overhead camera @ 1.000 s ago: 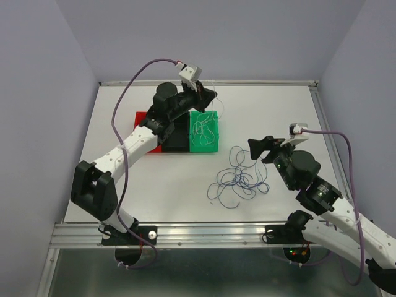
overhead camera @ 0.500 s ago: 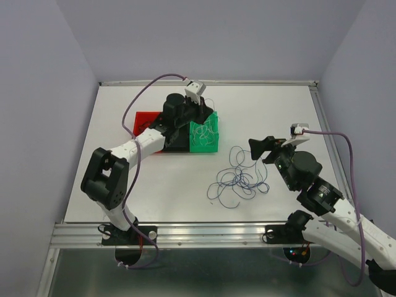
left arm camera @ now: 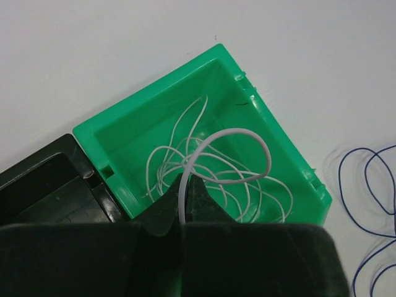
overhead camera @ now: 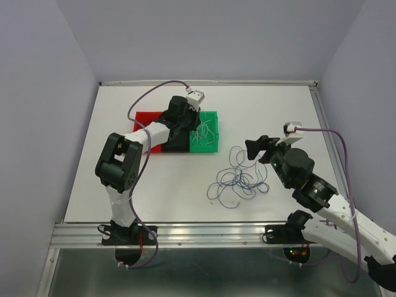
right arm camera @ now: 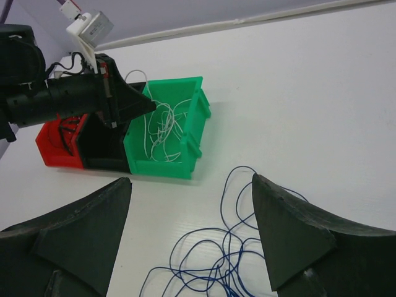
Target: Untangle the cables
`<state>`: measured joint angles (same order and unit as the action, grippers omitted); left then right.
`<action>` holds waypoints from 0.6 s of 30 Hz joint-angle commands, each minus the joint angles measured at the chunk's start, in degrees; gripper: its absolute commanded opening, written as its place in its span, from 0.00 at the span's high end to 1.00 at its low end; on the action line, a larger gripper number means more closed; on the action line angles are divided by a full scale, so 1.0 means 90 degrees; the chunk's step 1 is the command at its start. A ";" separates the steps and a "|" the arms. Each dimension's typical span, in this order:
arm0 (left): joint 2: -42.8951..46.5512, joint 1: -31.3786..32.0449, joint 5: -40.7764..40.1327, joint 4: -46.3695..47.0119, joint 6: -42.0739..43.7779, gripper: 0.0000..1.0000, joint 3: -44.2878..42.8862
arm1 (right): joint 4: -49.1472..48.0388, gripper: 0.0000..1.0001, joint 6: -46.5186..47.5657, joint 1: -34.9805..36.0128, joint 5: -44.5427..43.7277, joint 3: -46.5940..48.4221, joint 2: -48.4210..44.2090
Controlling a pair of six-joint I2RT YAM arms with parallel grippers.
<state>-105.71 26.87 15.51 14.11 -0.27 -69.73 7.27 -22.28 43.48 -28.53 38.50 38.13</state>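
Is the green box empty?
Not empty: loops of white cable lie inside the green box, one strand pinched by the shut left gripper.

White arms, black joints, purple cables.

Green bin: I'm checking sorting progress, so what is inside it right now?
Loose loops of white cable lie inside the green bin. The shut left end effector pinches one loop over it and covers the bin's near corner, so anything there is hidden.
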 commanded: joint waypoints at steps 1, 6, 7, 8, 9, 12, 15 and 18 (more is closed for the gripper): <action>-0.0109 0.0197 -0.0550 -0.0493 0.0635 1.00 -0.0484 | -0.0124 0.16 -0.0044 -0.0017 -0.0032 0.0107 0.0080; -0.0363 0.0568 -0.1623 -0.0932 0.1153 1.00 -0.0581 | -0.0134 0.16 -0.0034 -0.0017 -0.0023 0.0126 0.0119; -0.0538 0.0636 -0.1664 -0.1184 0.1192 1.00 -0.0823 | -0.0124 0.16 -0.0044 -0.0017 -0.0013 0.0136 0.0129; -0.0655 0.0637 -0.1664 -0.1341 0.1202 1.00 -0.0981 | -0.0134 0.16 -0.0044 -0.0017 -0.0013 0.0136 0.0138; -0.0773 0.0656 -0.1674 -0.1517 0.1193 1.00 -0.1147 | -0.0134 0.16 -0.0044 -0.0017 -0.0003 0.0136 0.0167; -0.1125 0.0657 -0.1664 -0.1899 0.1144 1.00 -0.1528 | -0.0114 0.16 -0.0005 -0.0007 -0.0013 0.0175 0.0323; -0.1262 0.0657 -0.1858 -0.2006 0.1124 0.97 -0.1636 | -0.0124 0.16 -0.0004 -0.0017 -0.0023 0.0243 0.0538; -0.1272 0.0647 -0.1879 -0.2104 0.1124 0.93 -0.1666 | -0.0124 0.16 -0.0004 -0.0017 0.0006 0.0292 0.0675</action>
<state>-117.67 33.28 0.93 -1.63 9.08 -82.17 7.38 -22.31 43.48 -28.49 38.52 43.57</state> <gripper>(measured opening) 0.061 0.839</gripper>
